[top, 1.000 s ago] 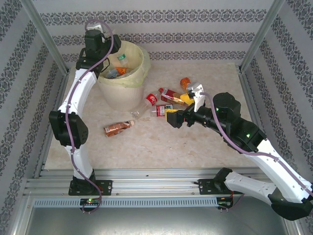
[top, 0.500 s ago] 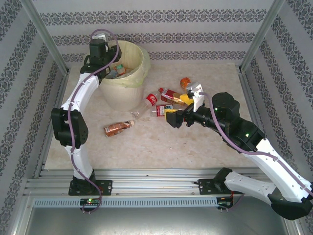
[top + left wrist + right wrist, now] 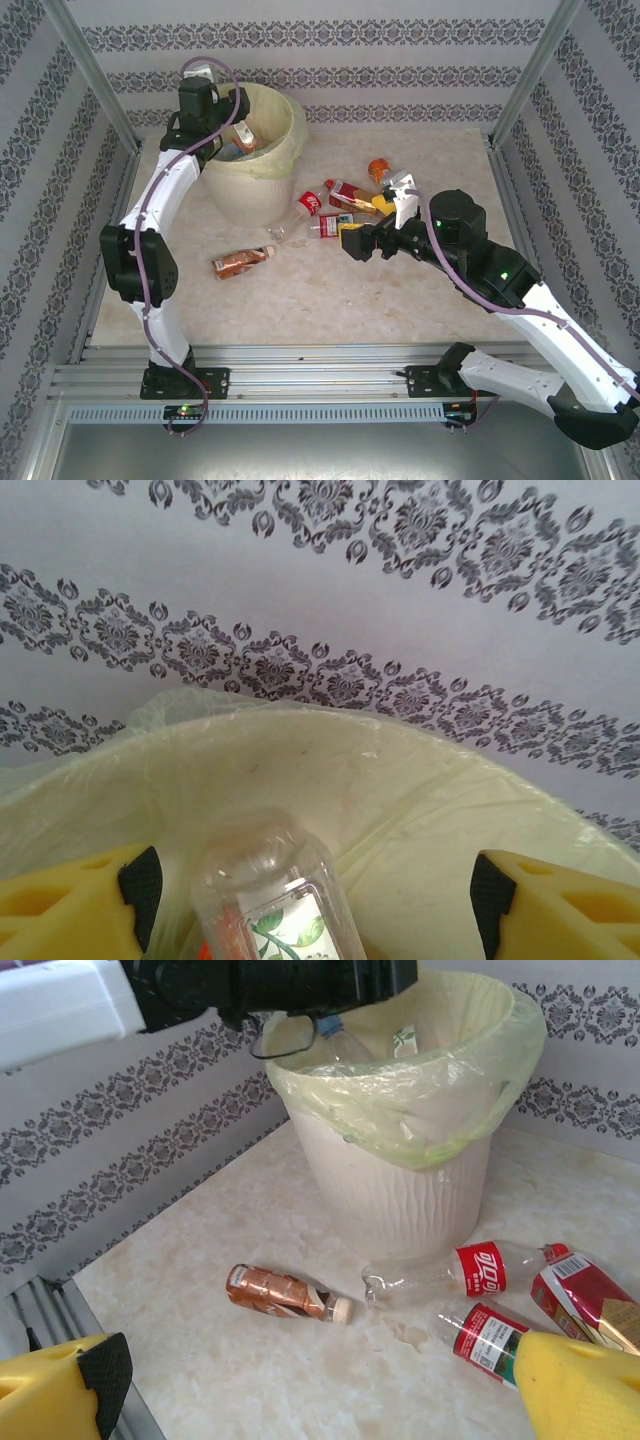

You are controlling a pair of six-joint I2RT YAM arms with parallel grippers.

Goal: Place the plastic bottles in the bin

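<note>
Over bin (image 3: 430, 780), left gripper (image 3: 315, 885) spread wide — bottle (image 3: 268, 875) between, seemingly loose; right gripper (image 3: 318, 1365) wide too.

beige table (image 3: 330, 290), bin (image 3: 250, 195), scattered bottles (image 3: 242, 262)

A pale yellow bag (image 3: 400, 1110) lines the cream bin (image 3: 390, 1200).

Bright, diffuse light, soft shadows; nearest bottle (image 3: 268, 880) slightly blurred.
</note>
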